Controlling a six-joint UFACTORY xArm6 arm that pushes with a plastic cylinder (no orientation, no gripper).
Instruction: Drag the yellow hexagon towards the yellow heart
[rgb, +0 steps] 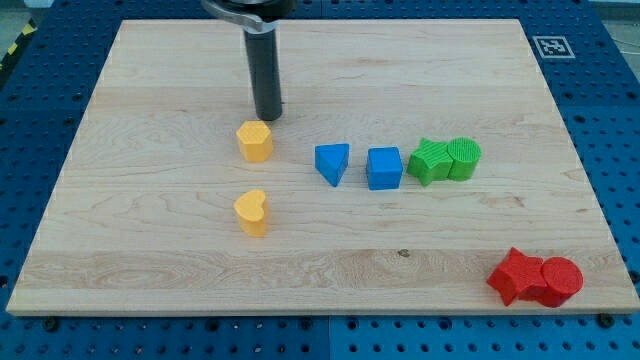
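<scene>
Yellow hexagon (255, 141) upright (no long axis), my tip (268, 117) just above, gripperless.

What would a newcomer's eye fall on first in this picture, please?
Probably the dark rod coming down from the view's top, my tip just above the yellow hexagon. The yellow heart lies below it, and a red pair sits at the board's lower right corner.

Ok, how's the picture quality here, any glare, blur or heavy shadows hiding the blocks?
Camera view: lighting is even and soft, with no glare on the wooden board; the blocks cast only faint shadows. The yellow hexagon, yellow heart and my tip, just above the hexagon toward the view's top, look sharp. The rod is cut off by the view's top edge. No obvious distortion.
</scene>
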